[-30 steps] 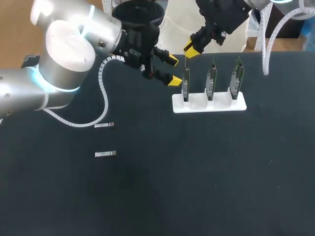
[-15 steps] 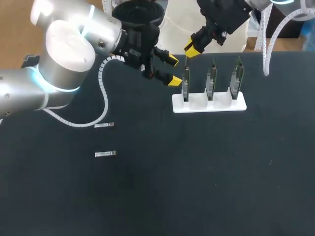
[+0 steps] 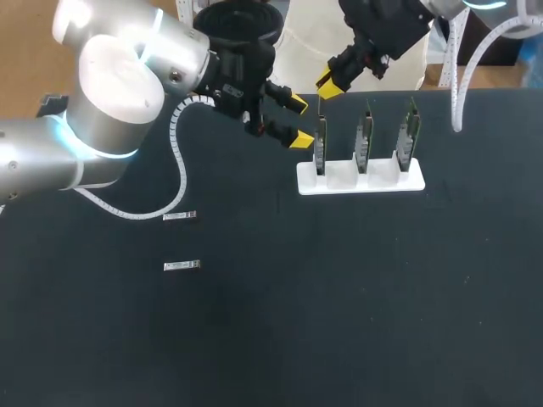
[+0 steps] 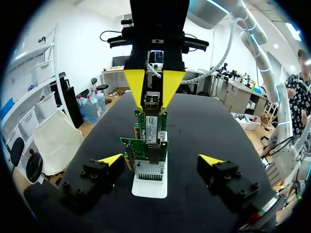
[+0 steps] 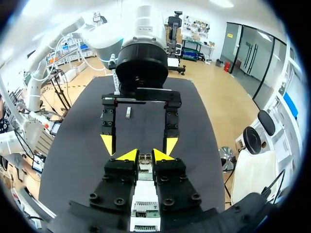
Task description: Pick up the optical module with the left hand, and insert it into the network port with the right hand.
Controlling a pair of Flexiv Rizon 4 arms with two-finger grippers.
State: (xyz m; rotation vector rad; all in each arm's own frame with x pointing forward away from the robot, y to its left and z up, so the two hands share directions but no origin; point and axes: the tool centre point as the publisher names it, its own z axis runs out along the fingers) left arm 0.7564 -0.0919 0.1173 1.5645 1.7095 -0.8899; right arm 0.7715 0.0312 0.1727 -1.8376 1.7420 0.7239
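Got two spare modules (image 3: 179, 216) lying flat out left on the table (image 3: 339, 297). Next along, left gripper (image 3: 297, 120) spread wide, holding nothing, facing the white rack (image 3: 360, 180). Over its leftmost card (image 3: 320, 148), right gripper (image 3: 327, 86) clamped on the optical module (image 4: 152, 99).

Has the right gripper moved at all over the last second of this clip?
No. The right gripper, shut on the optical module, has stayed still just above the top of the leftmost card in the white stand.
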